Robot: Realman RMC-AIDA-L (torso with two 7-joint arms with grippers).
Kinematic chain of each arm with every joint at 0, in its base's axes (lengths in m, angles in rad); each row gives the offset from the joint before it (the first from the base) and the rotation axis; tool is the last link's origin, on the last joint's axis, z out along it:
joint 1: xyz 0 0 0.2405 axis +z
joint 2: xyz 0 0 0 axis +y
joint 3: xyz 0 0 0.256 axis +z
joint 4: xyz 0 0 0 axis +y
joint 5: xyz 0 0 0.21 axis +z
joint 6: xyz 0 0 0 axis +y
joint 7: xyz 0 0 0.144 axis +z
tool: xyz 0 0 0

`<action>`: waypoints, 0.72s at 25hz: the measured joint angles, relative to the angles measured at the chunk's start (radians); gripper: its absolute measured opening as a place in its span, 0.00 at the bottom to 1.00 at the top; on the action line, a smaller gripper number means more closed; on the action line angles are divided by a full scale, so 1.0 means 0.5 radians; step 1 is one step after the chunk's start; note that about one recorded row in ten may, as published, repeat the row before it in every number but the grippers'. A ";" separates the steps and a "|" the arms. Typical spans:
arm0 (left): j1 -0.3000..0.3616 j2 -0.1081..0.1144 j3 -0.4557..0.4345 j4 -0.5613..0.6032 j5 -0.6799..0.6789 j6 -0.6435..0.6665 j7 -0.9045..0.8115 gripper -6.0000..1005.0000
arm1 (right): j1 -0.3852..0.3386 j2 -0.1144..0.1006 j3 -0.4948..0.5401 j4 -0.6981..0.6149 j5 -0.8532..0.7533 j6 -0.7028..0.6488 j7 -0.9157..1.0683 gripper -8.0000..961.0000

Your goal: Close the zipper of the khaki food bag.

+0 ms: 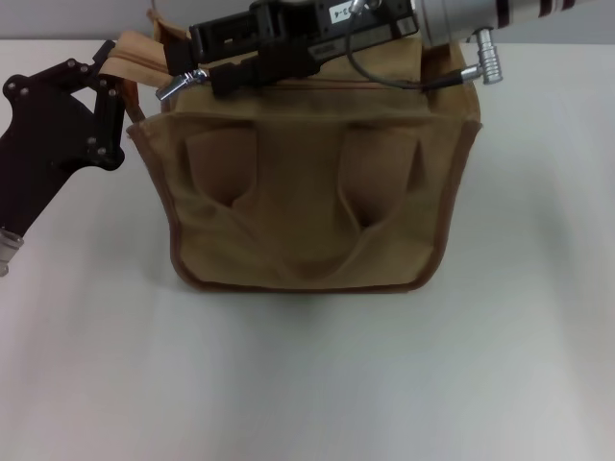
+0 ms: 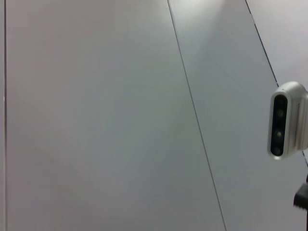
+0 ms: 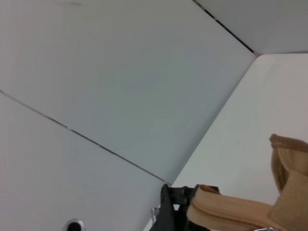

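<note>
The khaki food bag (image 1: 307,192) stands upright in the middle of the white table, its two loop handles facing me. Its zipper (image 1: 346,84) runs along the top edge, mostly covered by my right arm. My right gripper (image 1: 204,79) reaches across the bag's top to its left end and is open. My left gripper (image 1: 113,69) is beside the bag's upper left corner, shut on the tan end strip (image 1: 135,56) of the zipper tape. In the right wrist view that strip (image 3: 231,211) shows held in the left gripper's black fingers (image 3: 172,209).
White table (image 1: 307,384) surrounds the bag, with a grey wall behind it. The left wrist view shows only wall panels and a white camera housing (image 2: 286,120). The right arm's silver barrel and cable (image 1: 461,29) hang over the bag's right top corner.
</note>
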 joint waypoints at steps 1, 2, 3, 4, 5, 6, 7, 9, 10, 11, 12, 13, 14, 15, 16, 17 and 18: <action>-0.002 0.000 0.000 0.000 0.000 0.005 -0.003 0.02 | 0.000 0.003 -0.007 0.004 0.000 0.009 0.001 0.84; -0.003 0.000 0.000 0.000 0.000 0.009 -0.004 0.02 | 0.000 0.005 -0.015 0.010 0.000 0.022 0.003 0.84; -0.004 0.000 0.000 0.000 0.000 0.020 -0.005 0.02 | 0.000 0.010 -0.019 0.018 0.000 0.030 0.005 0.84; -0.004 -0.001 0.000 0.000 0.000 0.036 -0.005 0.02 | 0.002 0.021 -0.022 0.043 0.000 0.042 0.007 0.84; -0.004 -0.001 0.000 0.000 0.000 0.036 -0.005 0.02 | 0.002 0.021 -0.022 0.043 0.000 0.042 0.007 0.84; -0.004 -0.002 0.000 0.000 0.000 0.048 -0.004 0.02 | 0.002 0.025 -0.023 0.054 0.000 0.048 0.008 0.84; -0.005 -0.003 0.000 0.000 0.000 0.055 -0.004 0.02 | 0.003 0.028 -0.023 0.068 0.000 0.060 0.010 0.84; -0.008 -0.003 0.000 0.000 0.001 0.072 -0.001 0.02 | 0.005 0.032 -0.023 0.085 0.000 0.082 0.017 0.84; -0.010 -0.003 0.000 0.000 0.001 0.087 0.002 0.02 | 0.006 0.033 -0.023 0.090 0.000 0.092 0.021 0.84; -0.010 -0.003 0.000 0.000 0.001 0.093 0.003 0.02 | 0.007 0.034 -0.024 0.095 0.002 0.103 0.027 0.84; -0.011 -0.003 0.000 0.000 0.001 0.100 0.003 0.03 | 0.007 0.035 -0.025 0.096 0.003 0.108 0.030 0.84; -0.014 -0.003 0.000 0.000 0.001 0.108 0.003 0.03 | 0.007 0.036 -0.025 0.097 0.004 0.115 0.035 0.84; -0.020 -0.003 0.003 0.000 0.001 0.116 0.004 0.03 | 0.009 0.039 -0.031 0.102 0.004 0.131 0.045 0.84; -0.020 -0.003 0.003 0.000 0.001 0.116 0.004 0.03 | 0.009 0.039 -0.031 0.102 0.004 0.131 0.045 0.84; -0.023 -0.003 0.005 0.000 0.001 0.118 0.004 0.03 | 0.010 0.039 -0.038 0.107 0.004 0.142 0.050 0.83; -0.027 -0.003 0.007 0.000 0.001 0.119 0.004 0.03 | 0.012 0.040 -0.043 0.114 0.005 0.153 0.051 0.83; -0.031 -0.004 0.008 -0.001 0.001 0.119 0.004 0.03 | 0.013 0.040 -0.046 0.119 0.007 0.162 0.054 0.83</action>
